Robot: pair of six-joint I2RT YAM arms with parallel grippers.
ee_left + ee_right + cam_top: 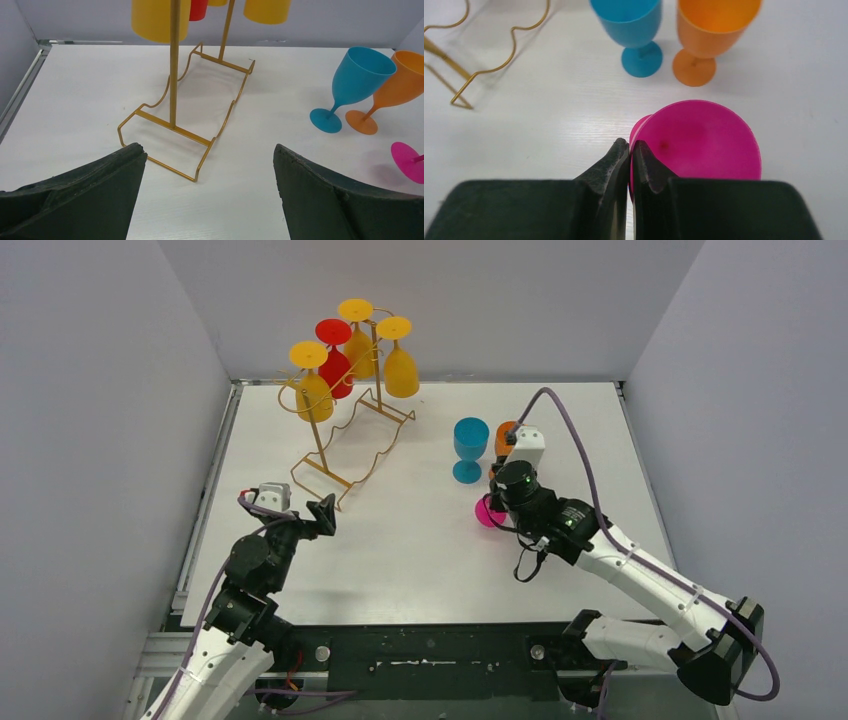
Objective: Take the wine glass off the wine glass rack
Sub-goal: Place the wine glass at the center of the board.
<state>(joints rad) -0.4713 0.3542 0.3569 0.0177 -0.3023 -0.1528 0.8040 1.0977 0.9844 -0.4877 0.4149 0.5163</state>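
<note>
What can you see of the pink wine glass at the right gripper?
The pink wine glass looks like opaque magenta plastic: round empty bowl, mouth up, thin stem, disc foot. The right gripper is shut on its near rim, one finger inside, one outside. It is near the blue glass and orange glass, touching neither. Its foot is clear of the table.

Left pincer (208,148), right pincer (630,143): matte black wedge fingers (75,200), rough-edged. Behind each: white camera block (527,445), black motor housings (255,560), white arm shells (640,575), purple cable (547,391).
</note>
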